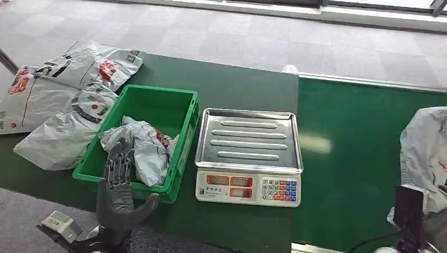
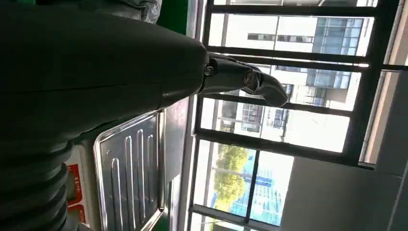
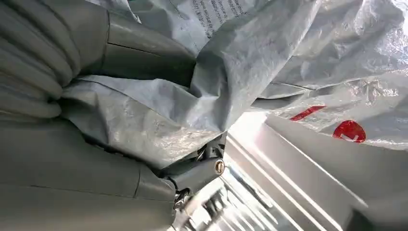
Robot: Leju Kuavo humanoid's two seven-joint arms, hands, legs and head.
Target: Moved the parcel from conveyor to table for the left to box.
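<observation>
A crumpled grey parcel (image 1: 426,150) with red print hangs at the right edge, over the green conveyor belt (image 1: 348,158). In the right wrist view my right hand (image 3: 110,163) grips this parcel (image 3: 269,57), with plastic bunched between thumb and fingers. My left hand (image 1: 118,176) hovers at the front rim of the green crate (image 1: 187,113), fingers spread and holding nothing, just beside another grey parcel (image 1: 145,147) lying inside the crate. In the left wrist view my left hand (image 2: 96,62) has its fingers (image 2: 240,79) stretched out.
A weighing scale (image 1: 248,158) with a bare steel tray stands between the crate and the belt. Several grey parcels (image 1: 63,100) are piled on the dark green table (image 1: 237,84) left of the crate. Grey carpet lies beyond.
</observation>
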